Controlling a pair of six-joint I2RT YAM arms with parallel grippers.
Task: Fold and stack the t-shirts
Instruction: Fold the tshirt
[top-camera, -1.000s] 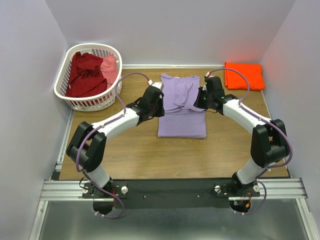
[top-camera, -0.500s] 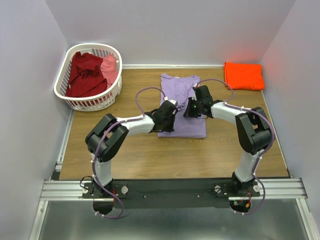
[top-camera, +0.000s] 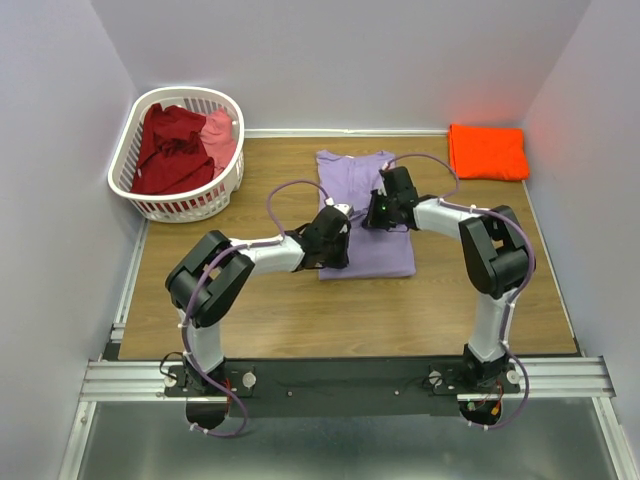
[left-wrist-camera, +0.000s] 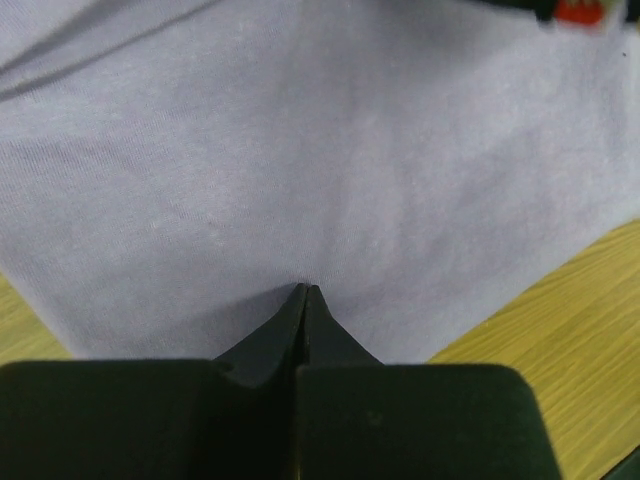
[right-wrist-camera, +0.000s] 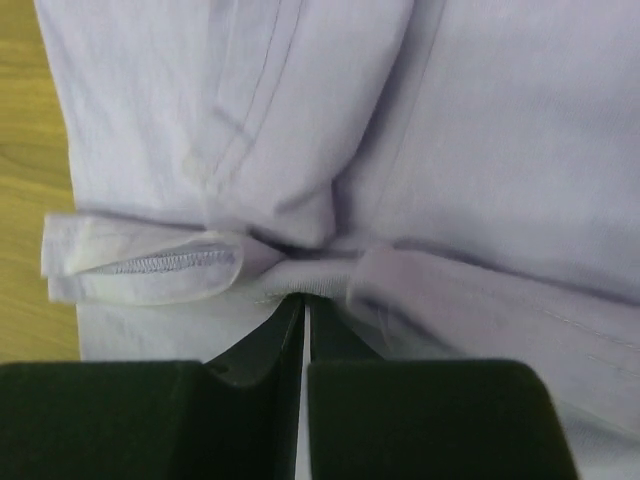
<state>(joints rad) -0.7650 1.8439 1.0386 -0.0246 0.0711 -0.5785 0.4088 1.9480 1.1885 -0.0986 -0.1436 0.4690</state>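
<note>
1. Upper left of the overhead view: white slotted laundry basket (top-camera: 128, 165) holding a dark red t-shirt (top-camera: 170, 150) and, to its right, a pink t-shirt (top-camera: 221, 133). Upper right corner: folded orange t-shirt (top-camera: 488, 152) lying flat on the wooden table (top-camera: 260, 310), well apart from everything else.
2. Nothing lying between the two arms except the lavender t-shirt and lavender cable loops arching over each forearm.
3. Left arm folded back sharply at the elbow at lower left, forearm reaching right and slightly up; left gripper (top-camera: 335, 238) low over the lower-left part of the lavender t-shirt (top-camera: 375, 255).
4. Right arm bent at the elbow at centre right, forearm reaching left; right gripper (top-camera: 376, 213) on the right-hand middle of the same shirt.
5. Left gripper closed tip to tip, nipping the cloth at its near edge, faint creases fanning out from the tips in the wrist view.
6. Right gripper closed to a thin slit, pinching a bunched fold beside a stitched hem.
7. Lavender t-shirt at centre of the table, long axis running top to bottom of the frame, wrinkled upper end narrower, flat lower end squarer.
</note>
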